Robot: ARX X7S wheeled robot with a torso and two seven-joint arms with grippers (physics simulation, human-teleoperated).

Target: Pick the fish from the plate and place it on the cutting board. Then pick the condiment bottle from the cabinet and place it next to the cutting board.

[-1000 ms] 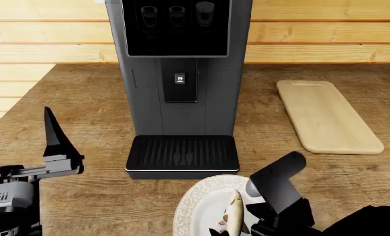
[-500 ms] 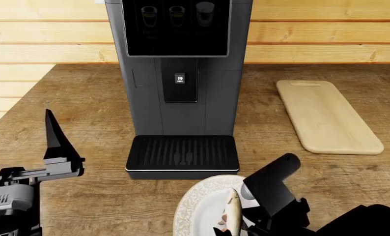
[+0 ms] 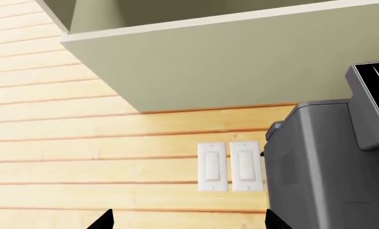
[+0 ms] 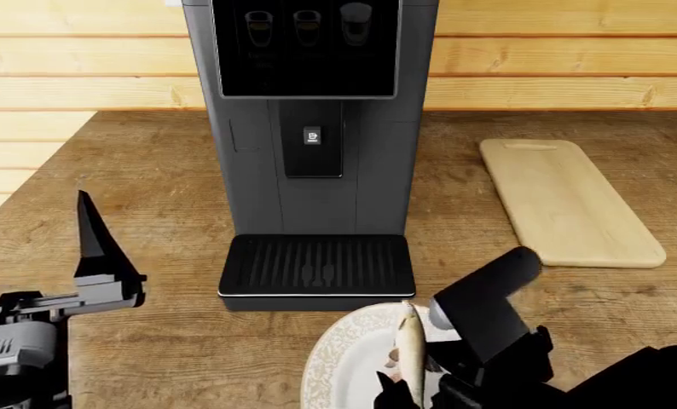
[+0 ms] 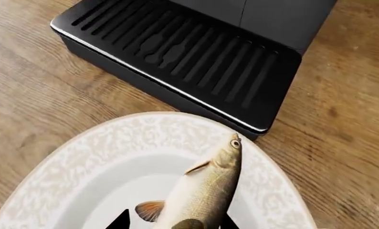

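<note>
Our right gripper (image 5: 173, 224) clamps the small silvery-grey fish (image 5: 205, 191), head toward twelve o'clock, pale wooden cutting board (image 4: 569, 203) at two o'clock.

Even, bright, diffuse light fills every view; renders are sharp, without blur or glare. Only a faint soft shadow rings the coffee machine (image 4: 312, 145).

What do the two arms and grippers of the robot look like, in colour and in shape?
Both are matte black, the left one with grey parts, with no markings or cables showing. The left gripper has a thin, pointed, blade-like finger above a dark grey block with ribbed vents. The right gripper sits at the end of a rounded, boxy black link; in the right wrist view only its dark pointed fingertips show.
</note>
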